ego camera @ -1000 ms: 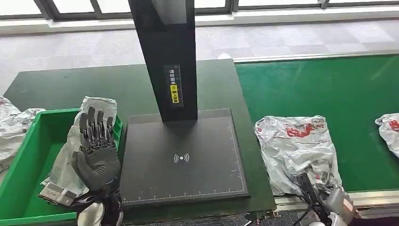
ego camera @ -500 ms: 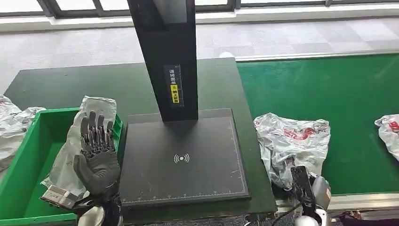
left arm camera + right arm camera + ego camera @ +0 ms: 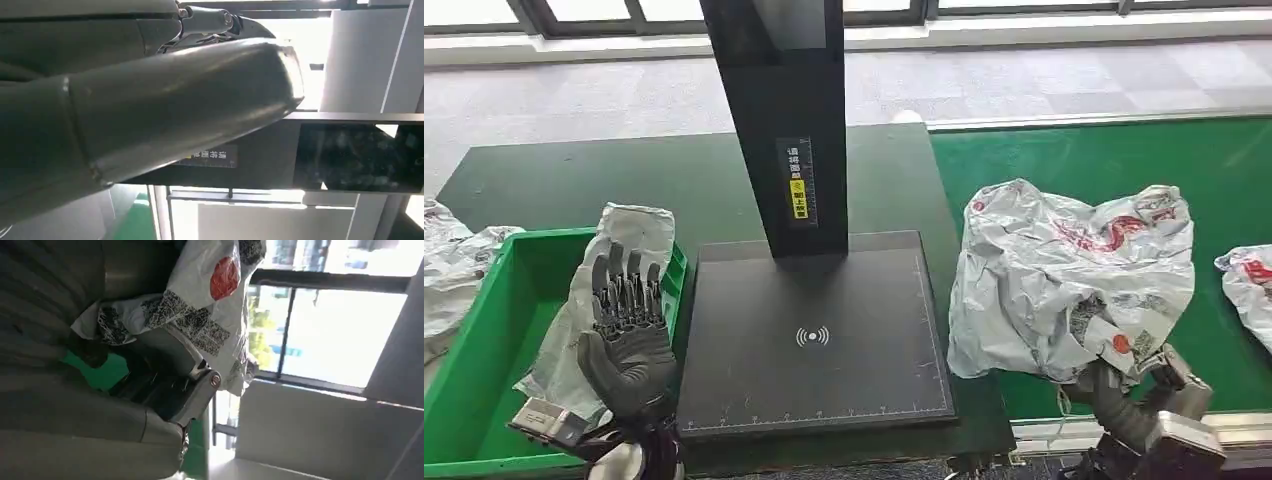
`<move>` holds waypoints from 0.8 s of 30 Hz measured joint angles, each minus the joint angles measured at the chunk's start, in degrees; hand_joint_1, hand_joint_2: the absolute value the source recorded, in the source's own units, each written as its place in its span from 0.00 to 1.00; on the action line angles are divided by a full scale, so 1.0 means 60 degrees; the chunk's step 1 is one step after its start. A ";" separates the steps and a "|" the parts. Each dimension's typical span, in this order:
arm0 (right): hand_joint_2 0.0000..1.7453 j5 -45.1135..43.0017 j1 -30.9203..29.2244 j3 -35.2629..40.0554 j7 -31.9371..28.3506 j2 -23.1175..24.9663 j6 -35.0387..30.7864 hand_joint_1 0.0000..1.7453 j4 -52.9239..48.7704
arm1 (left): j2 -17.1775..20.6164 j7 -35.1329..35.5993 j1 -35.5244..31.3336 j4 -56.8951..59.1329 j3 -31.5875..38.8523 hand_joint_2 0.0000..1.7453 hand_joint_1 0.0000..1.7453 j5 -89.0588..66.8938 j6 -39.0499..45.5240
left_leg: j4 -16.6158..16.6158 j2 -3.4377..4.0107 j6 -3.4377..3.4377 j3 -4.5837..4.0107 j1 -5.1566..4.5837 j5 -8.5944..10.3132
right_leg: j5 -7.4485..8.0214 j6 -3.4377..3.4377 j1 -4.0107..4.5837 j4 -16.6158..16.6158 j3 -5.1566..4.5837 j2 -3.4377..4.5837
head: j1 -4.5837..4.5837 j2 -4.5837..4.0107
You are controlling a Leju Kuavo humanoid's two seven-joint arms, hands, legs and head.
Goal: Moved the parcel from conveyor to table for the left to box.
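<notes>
Head view: the right hand (image 3: 1139,405) grips the parcel (image 3: 1069,275), raised above the green conveyor (image 3: 1114,180); next comes carrying it to the bench (image 3: 624,180). The left hand (image 3: 629,335) waits, fingers spread. Right wrist view: fingers (image 3: 170,347) pinch the bag's labelled edge.

You see parcels in grey-white plastic bags: four in head view. One big crumpled parcel (image 3: 1064,280) right of centre, one second parcel (image 3: 1246,275) cut by right edge, one third parcel (image 3: 589,305) lower left in bin, one bag heap (image 3: 454,275) at left edge (may be more than one, cannot tell). One green bin (image 3: 494,320). One black scanner stand (image 3: 809,300), centre. Two robot hands: left hand (image 3: 629,335), right hand (image 3: 1139,405).
</notes>
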 measured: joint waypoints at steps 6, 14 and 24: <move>1.00 -0.0342 0.0258 0.1026 -0.0007 -0.0386 0.0197 1.00 -0.1423 | 0.0000 0.0000 -0.0004 0.0022 0.0044 0.00 0.00 0.0007 -0.0051 | 0.0001 -0.0007 0.0007 0.0051 0.0000 0.0005 | -0.0001 0.0007 -0.0004 -0.0001 0.0005 -0.0006 | 0.0000 0.0000; 1.00 -0.0882 0.0172 0.3030 0.0000 -0.1001 0.1222 1.00 -0.2242 | 0.0000 0.0000 -0.0255 0.0226 0.0095 1.00 0.00 0.0007 -0.0339 | 0.0001 -0.0005 0.0005 0.0055 0.0000 0.0006 | -0.0001 0.0006 0.0002 -0.0001 0.0007 -0.0004 | 0.0000 0.0000; 1.00 -0.0053 -0.0689 0.3798 0.1087 -0.0691 0.4314 1.00 0.0428 | 0.0004 0.0000 -0.0618 0.0649 0.0098 1.00 0.00 -0.0015 -0.0328 | -0.0002 0.0020 -0.0004 0.0049 0.0014 0.0004 | 0.0000 0.0004 0.0011 -0.0002 0.0014 0.0022 | -0.0004 0.0000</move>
